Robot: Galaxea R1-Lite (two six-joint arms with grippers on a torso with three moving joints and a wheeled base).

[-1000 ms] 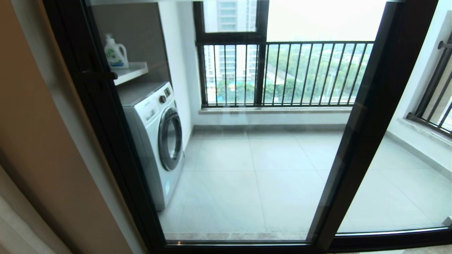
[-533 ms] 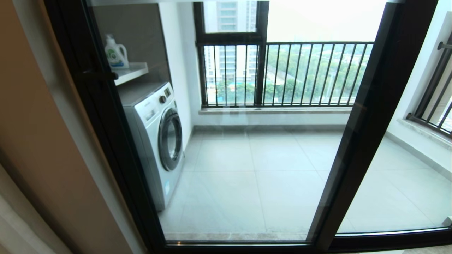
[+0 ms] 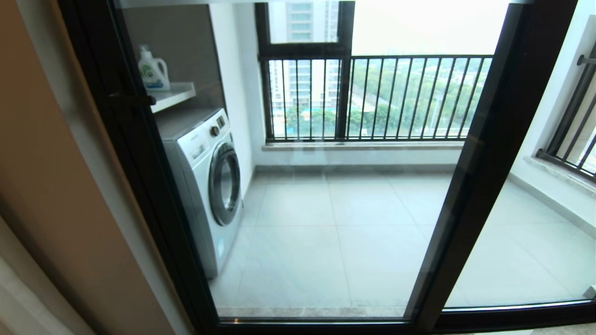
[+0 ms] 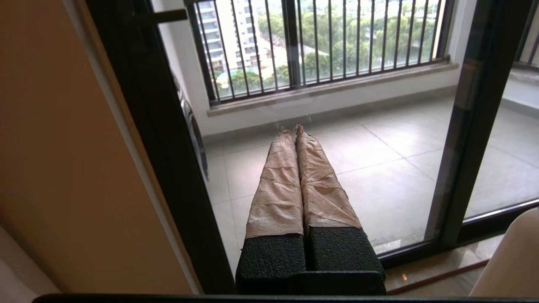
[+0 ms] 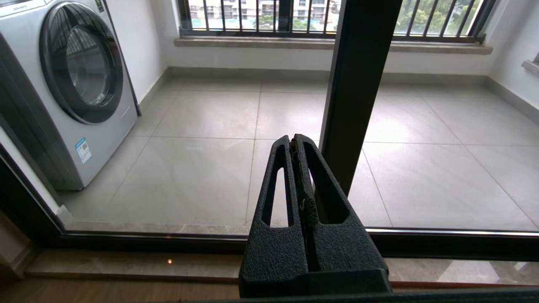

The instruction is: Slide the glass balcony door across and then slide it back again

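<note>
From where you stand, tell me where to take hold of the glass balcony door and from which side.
Take the glass balcony door by its small black latch handle on the left upright, probably with the left gripper, coming from the room side. It is the only part jutting out; the glass and slim frame offer nothing to pinch.

No visible change, scene unmoved
</note>
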